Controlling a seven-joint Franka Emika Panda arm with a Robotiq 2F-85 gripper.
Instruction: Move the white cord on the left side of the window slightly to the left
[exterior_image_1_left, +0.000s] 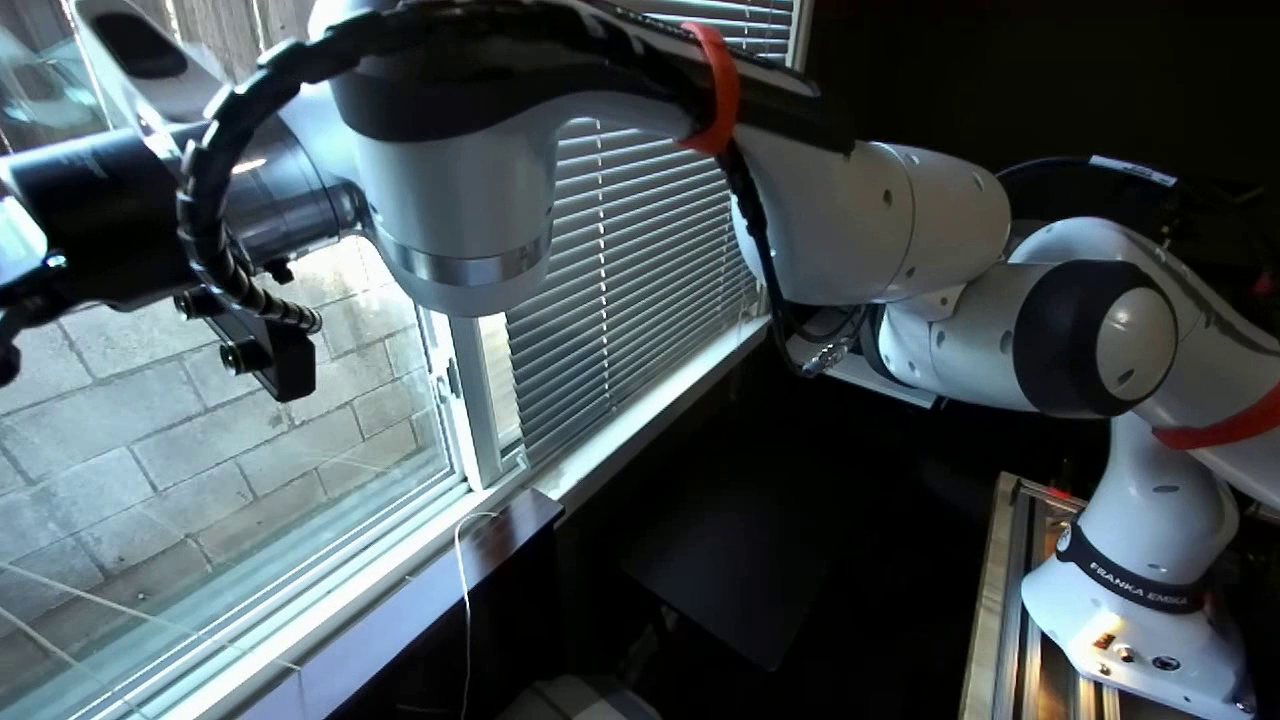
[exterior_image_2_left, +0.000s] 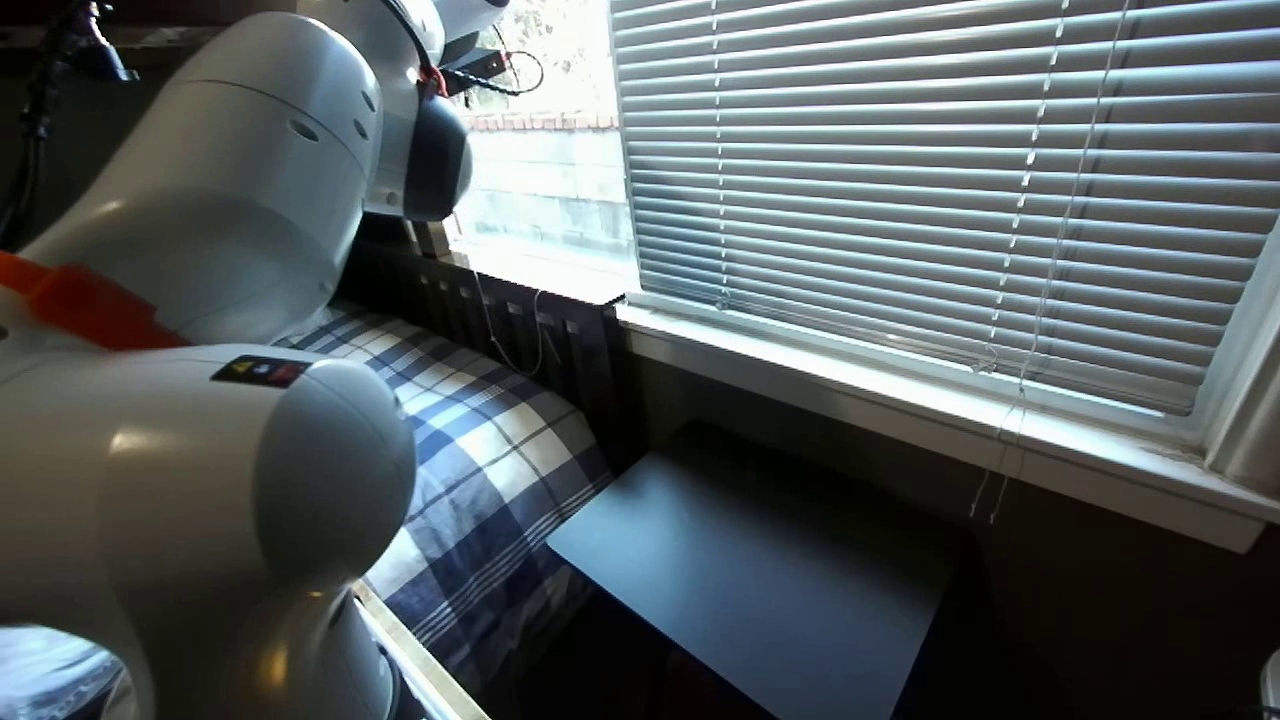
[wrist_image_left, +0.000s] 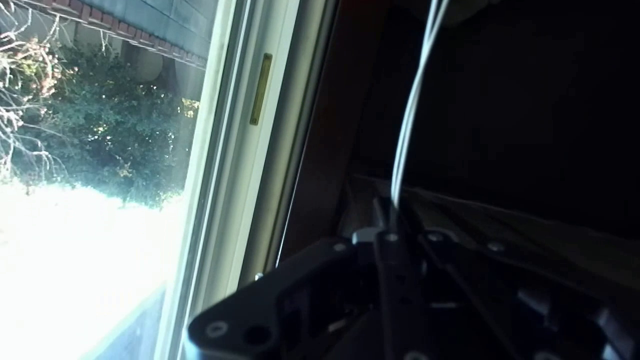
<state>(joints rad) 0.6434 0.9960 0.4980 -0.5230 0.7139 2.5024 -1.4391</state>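
My jaws are narrow, clamped on the white cord (wrist_image_left: 411, 115); its paired strands extend toward the wrist view's top edge. The window (wrist_image_left: 235, 165) stands beside them. In an exterior view, a slatted headboard (exterior_image_2_left: 590, 345) separates checked bedding (exterior_image_2_left: 500, 440) from the window; blinds (exterior_image_2_left: 860, 180) cover one section; a block wall (exterior_image_2_left: 550, 165) stands outside.

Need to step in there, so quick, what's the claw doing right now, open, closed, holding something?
Claw: closed, holding the white cord, seen as two strands.
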